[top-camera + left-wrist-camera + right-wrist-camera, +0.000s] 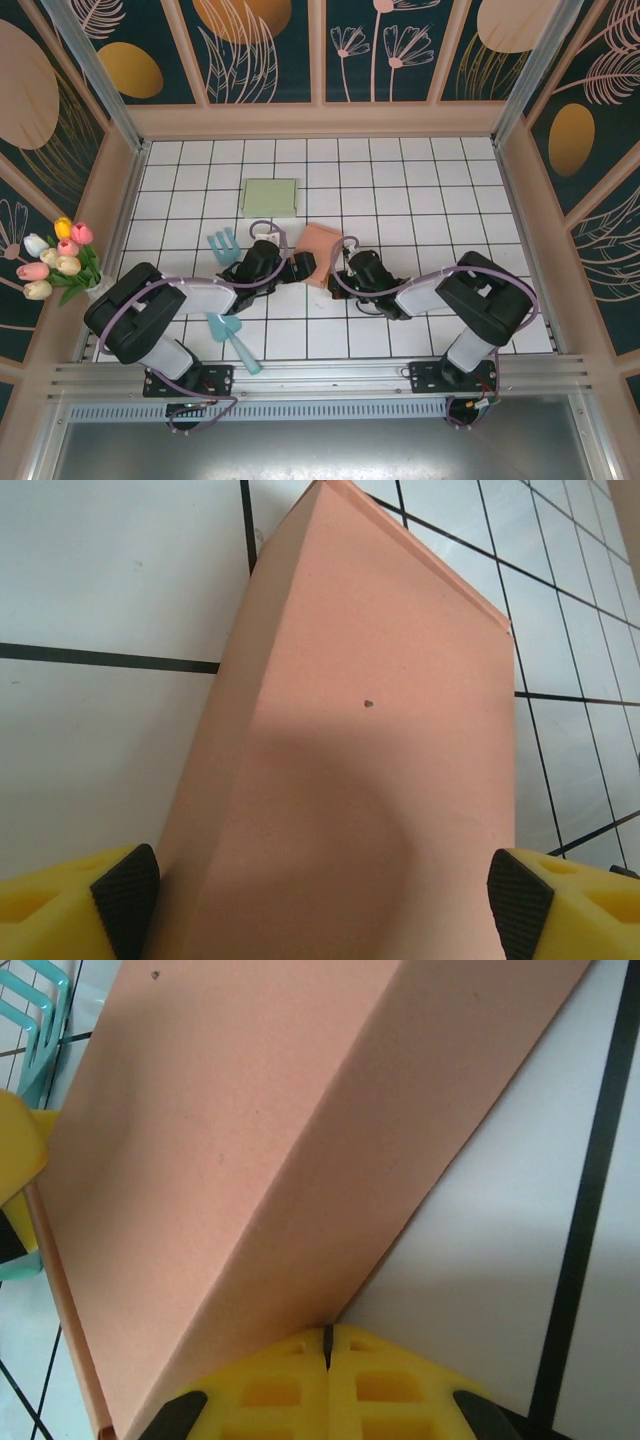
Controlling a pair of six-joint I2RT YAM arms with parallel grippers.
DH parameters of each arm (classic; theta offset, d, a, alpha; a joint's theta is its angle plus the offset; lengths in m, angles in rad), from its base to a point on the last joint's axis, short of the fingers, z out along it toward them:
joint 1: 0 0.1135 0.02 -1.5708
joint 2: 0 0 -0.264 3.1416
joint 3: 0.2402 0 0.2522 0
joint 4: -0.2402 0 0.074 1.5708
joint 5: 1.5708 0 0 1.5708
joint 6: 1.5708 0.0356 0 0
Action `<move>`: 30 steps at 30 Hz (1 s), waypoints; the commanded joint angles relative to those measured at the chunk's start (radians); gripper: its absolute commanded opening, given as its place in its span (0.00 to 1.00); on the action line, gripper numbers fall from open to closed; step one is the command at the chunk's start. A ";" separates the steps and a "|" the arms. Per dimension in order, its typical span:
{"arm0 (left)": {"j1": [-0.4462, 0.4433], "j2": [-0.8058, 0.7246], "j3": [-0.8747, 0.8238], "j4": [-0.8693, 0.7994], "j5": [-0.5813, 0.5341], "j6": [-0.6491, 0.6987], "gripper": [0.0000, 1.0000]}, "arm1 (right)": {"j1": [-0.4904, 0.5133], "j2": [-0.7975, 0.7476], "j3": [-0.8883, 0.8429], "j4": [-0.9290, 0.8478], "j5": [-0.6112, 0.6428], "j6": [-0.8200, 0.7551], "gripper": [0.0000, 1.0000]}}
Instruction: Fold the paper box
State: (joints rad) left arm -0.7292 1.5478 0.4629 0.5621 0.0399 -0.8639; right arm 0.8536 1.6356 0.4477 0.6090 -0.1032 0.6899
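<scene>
Between left jaws, paper box [370, 780], edges flanked

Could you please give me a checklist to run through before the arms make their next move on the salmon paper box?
1. The salmon-pink paper box lies between both grippers: ok.
2. The left gripper is open and astride the box: ok.
3. Its black pads are touching the box sides: cannot tell.
4. The right gripper is shut at the box's lower edge: ok.
5. Paper is actually pinched between the right fingers: cannot tell.
6. The teal pronged plastic piece lies apart from the box: ok.
</scene>
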 commanded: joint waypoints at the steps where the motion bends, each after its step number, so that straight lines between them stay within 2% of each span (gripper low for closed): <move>1: -0.085 0.011 -0.023 0.109 0.042 -0.098 0.87 | 0.060 0.024 0.003 0.107 -0.018 0.096 0.00; 4: -0.134 0.033 -0.037 0.172 0.017 -0.154 0.87 | 0.115 0.031 0.020 0.145 0.038 0.146 0.00; 8: -0.149 0.065 -0.038 0.235 0.025 -0.195 0.87 | 0.186 0.040 0.038 0.184 0.112 0.198 0.00; 14: -0.143 0.014 0.059 0.004 -0.112 -0.122 0.90 | 0.214 -0.010 -0.019 0.196 0.239 0.230 0.00; 18: -0.088 -0.034 0.115 -0.128 -0.160 -0.086 0.92 | 0.223 -0.091 -0.071 0.135 0.335 0.214 0.00; 20: -0.060 -0.060 0.122 -0.175 -0.189 -0.078 0.92 | 0.225 -0.142 -0.081 0.059 0.376 0.187 0.06; 24: -0.048 -0.153 0.088 -0.278 -0.326 -0.073 0.92 | 0.226 -0.256 -0.060 -0.148 0.446 0.057 0.21; 28: -0.048 -0.239 0.010 -0.295 -0.352 -0.095 0.92 | 0.225 -0.359 0.001 -0.368 0.541 -0.051 0.37; 29: -0.048 -0.264 -0.013 -0.290 -0.343 -0.103 0.92 | 0.224 -0.383 0.013 -0.404 0.558 -0.074 0.43; 30: -0.050 -0.289 -0.042 -0.267 -0.327 -0.117 0.91 | 0.217 -0.410 0.032 -0.441 0.576 -0.108 0.55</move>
State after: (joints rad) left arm -0.7807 1.3052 0.4831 0.3347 -0.2680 -0.9569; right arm 1.0740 1.2846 0.4282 0.3534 0.3702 0.7097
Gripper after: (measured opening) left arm 0.914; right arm 0.483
